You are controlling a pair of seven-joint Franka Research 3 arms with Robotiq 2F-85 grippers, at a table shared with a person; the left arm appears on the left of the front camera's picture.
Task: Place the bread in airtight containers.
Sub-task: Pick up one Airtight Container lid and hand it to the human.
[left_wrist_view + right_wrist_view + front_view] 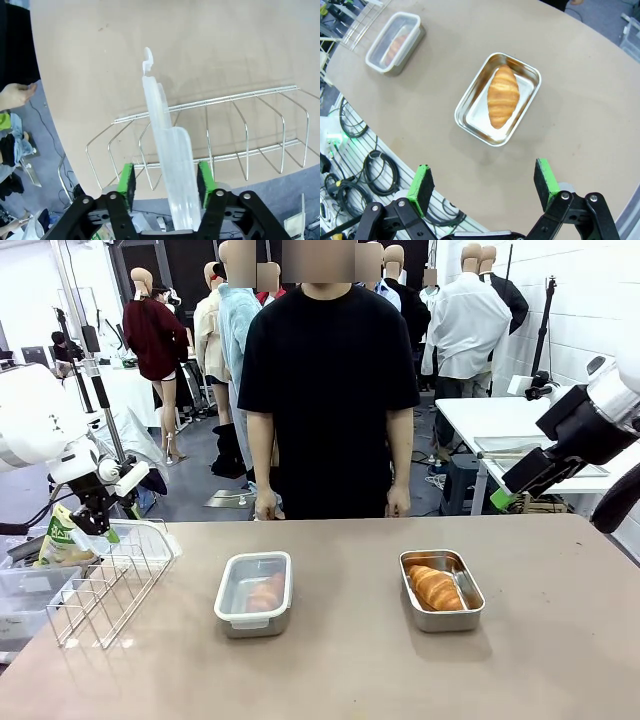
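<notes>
Left arm sits at the tabletop's left edge, over the wire rack [110, 575]. Left end effector [166, 184] points down at the rack, green pads [127, 184] either side of a clear lid [167, 155] standing on edge between the rack wires. Pads look just beside or touching the lid's faces; cannot tell if the grip is made. In the front view that end effector [100, 525] is low behind the rack's far-left corner, with a green-and-yellow bag [62, 535] just behind it.

Right arm is raised off the tabletop's right edge, forearm angled down toward the centre. Right end effector [503, 498] hangs in the air, well above the surface. Wrist view shows its fingers spread wide, released, nothing between them [485, 182]. It looks down on the open pan.

Open pan [470, 615] sits right of centre on the tabletop, no lid, one roll [435, 587] lying flat inside along its length. Closed pan [240, 625] sits left of centre, lid on, second roll [265, 592] visible through the clear top. The two pans are well apart, roughly level with each other.

Person stands at the far edge, arms down, hands [266, 506] hanging just behind the tabletop edge, not touching anything.
</notes>
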